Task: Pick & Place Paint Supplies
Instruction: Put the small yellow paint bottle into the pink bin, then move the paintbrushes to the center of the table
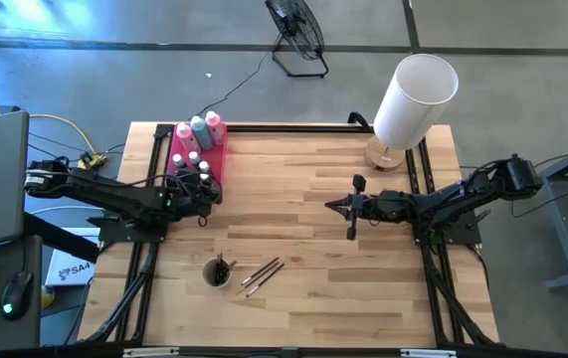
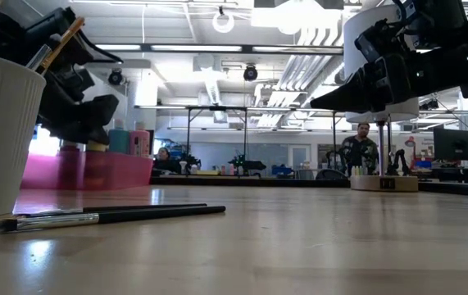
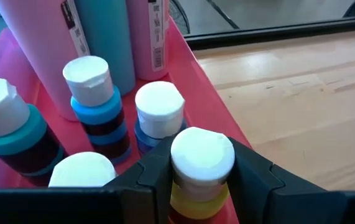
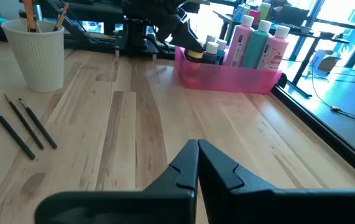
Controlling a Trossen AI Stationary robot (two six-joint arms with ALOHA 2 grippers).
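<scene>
At the pink tray (image 1: 182, 164), left of centre in the high view, the left hand (image 3: 200, 180) has its fingers around a yellow-banded paint pot (image 3: 201, 163); crowding neighbouring pots (image 3: 93, 99) risks toppling them.

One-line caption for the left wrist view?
Left gripper around a yellow paint pot in the pink tray.

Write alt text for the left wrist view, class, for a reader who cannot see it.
The left gripper is around a small paint pot with a white cap and a yellow band, at the edge of a pink tray. Behind it stand more white-capped pots with blue and teal bands, then two pink bottles and a teal bottle, with the wooden table beside the tray.
</scene>
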